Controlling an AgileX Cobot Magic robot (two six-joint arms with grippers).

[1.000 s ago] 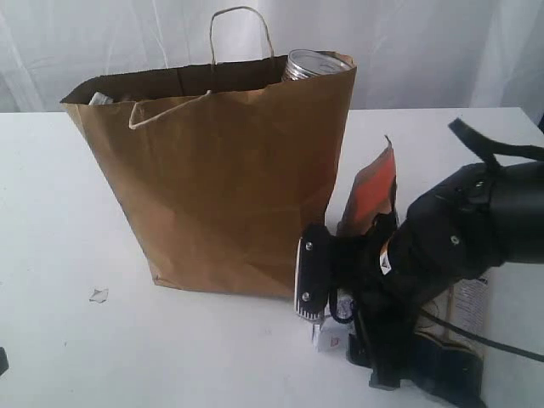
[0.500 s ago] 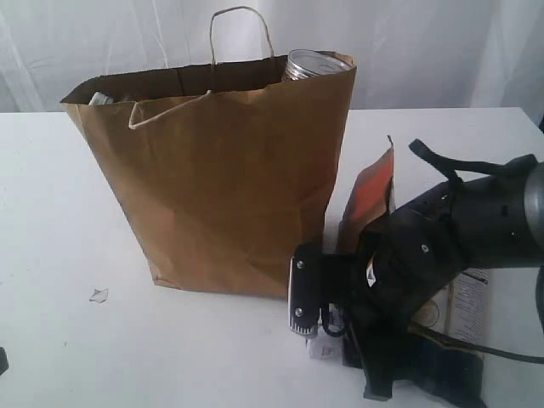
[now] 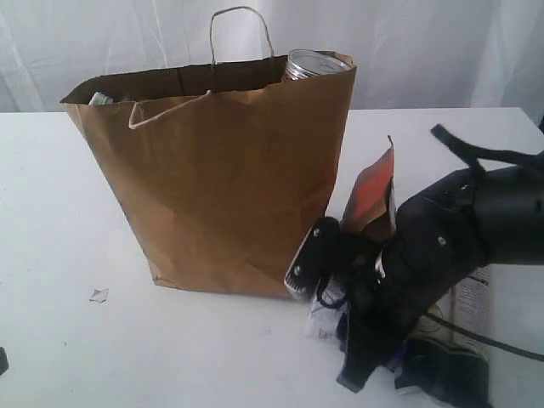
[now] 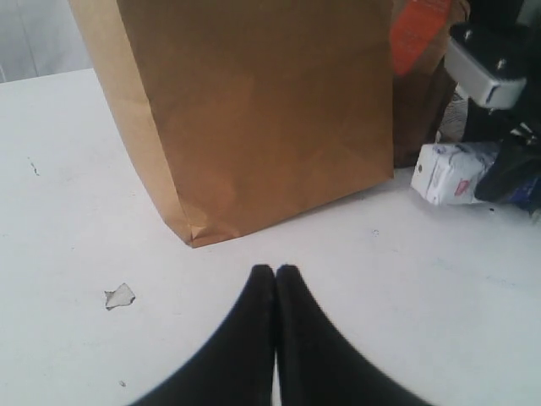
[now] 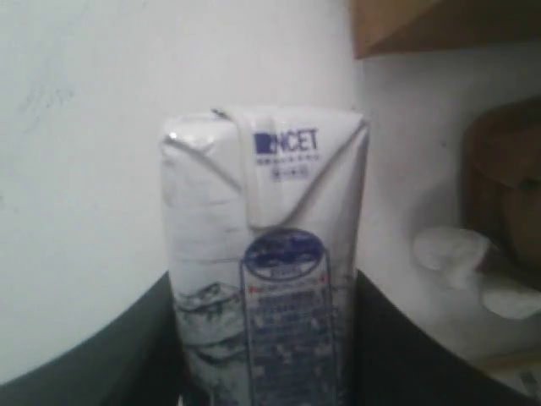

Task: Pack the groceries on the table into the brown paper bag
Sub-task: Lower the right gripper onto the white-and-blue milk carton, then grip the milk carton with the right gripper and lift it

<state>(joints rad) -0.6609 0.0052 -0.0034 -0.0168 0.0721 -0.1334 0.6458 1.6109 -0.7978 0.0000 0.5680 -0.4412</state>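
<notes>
Nearest the front edge of the plain white tabletop [image 3: 170, 357], the left gripper [image 4: 275, 275] is held well up in the air with its two black fingers pressed flat together, holding nothing. Its wrist camera looks past a small white crumb [image 4: 119, 296] to the foot of the tall kraft-brown paper bag [image 4: 262, 118]. The exterior view barely shows this gripper. At front right the bulky black right arm [image 3: 459, 238] reaches in from the right edge and bends down toward the table. Its wrist is tilted, and from outside its body hides much of the grip. The right wrist view shows the grip plainly. The right gripper [image 5: 264, 283] pinches the small white-blue packet [image 5: 266, 254], with one dark finger against each long side and blue print readable on the face. The left wrist view shows the same packet [image 4: 448, 171] from the side, close to the bag's base but apart from it. Whether it rests on the table or is just off it, I cannot tell. In the exterior view little of the packet [image 3: 321, 321] shows. Under and behind the arm lies the long dark-ended pasta packet [image 3: 472, 310], flat on the table. Farther back the brown-orange pouch [image 3: 374, 195] stands upright just beside the bag's right wall. The bag [image 3: 221, 187] stands open with its twisted cord handle [image 3: 242, 30] up. Only the exterior view sees a metal can with a silvery top [image 3: 310, 65] poking above the right rim. A white curtain [image 3: 425, 51] hangs behind.
</notes>
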